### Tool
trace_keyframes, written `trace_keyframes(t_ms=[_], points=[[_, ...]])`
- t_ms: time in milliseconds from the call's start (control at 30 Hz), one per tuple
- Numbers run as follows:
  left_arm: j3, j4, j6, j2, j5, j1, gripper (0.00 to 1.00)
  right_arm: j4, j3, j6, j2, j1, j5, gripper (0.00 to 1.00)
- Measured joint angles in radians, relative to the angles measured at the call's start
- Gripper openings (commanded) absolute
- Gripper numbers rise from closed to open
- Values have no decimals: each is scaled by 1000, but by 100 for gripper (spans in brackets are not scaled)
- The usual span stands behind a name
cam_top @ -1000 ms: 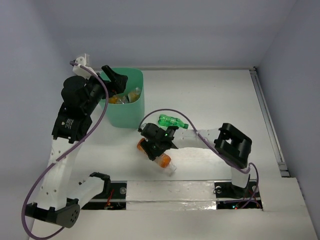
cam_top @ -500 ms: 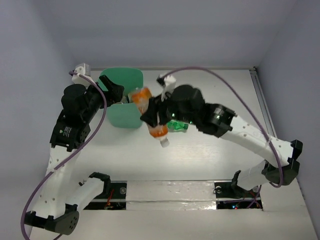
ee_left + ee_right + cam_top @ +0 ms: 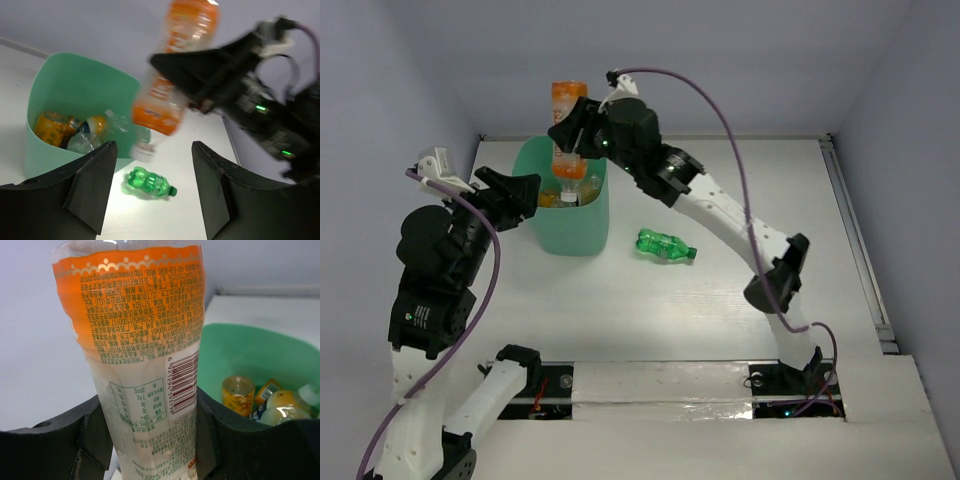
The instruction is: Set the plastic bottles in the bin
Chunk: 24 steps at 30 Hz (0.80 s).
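Note:
My right gripper is shut on an orange-labelled plastic bottle, held cap down above the mint-green bin. The bottle fills the right wrist view and shows in the left wrist view. Several bottles lie inside the bin, also seen in the left wrist view and the right wrist view. A bright green bottle lies on its side on the table right of the bin. My left gripper is open and empty at the bin's left rim.
The white table ends at a raised rail on the right. The back wall stands just behind the bin. My right arm's elbow hangs over the table's right half.
My right gripper has lifted the orange bottle from the table and carried it up and back to above the bin. My left arm has drawn back leftwards from the bin.

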Motion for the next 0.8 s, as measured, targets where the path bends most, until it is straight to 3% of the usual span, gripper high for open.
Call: trace_keyframes(t_ms=[133, 300, 533, 600, 633, 667, 700, 733, 767, 800], points=[[-70, -1, -31, -18, 41, 0, 56, 8, 74, 47, 165, 0, 20, 63], [-105, -6, -55, -22, 88, -2, 56, 11, 77, 40, 216, -2, 42, 88], [-148, 28, -87, -21, 160, -20, 54, 84, -124, 2, 2, -2, 65, 87], [-161, 40, -92, -13, 173, -40, 52, 101, -176, -16, -74, -6, 79, 75], [-166, 45, -96, -6, 174, -58, 50, 119, -222, -27, -122, -8, 87, 54], [-167, 50, -98, 5, 174, -88, 49, 124, -266, -32, -171, -11, 96, 54], [-168, 58, -101, 24, 153, -137, 48, 150, -340, -42, -241, -17, 106, 31], [-168, 66, -107, 42, 137, -188, 45, 155, -407, -63, -304, -24, 112, 18], [-168, 77, -109, 69, 114, -256, 37, 174, -483, -65, -371, -35, 118, 6], [-167, 89, -117, 98, 82, -323, 31, 184, -561, -72, -443, -50, 121, 2]])
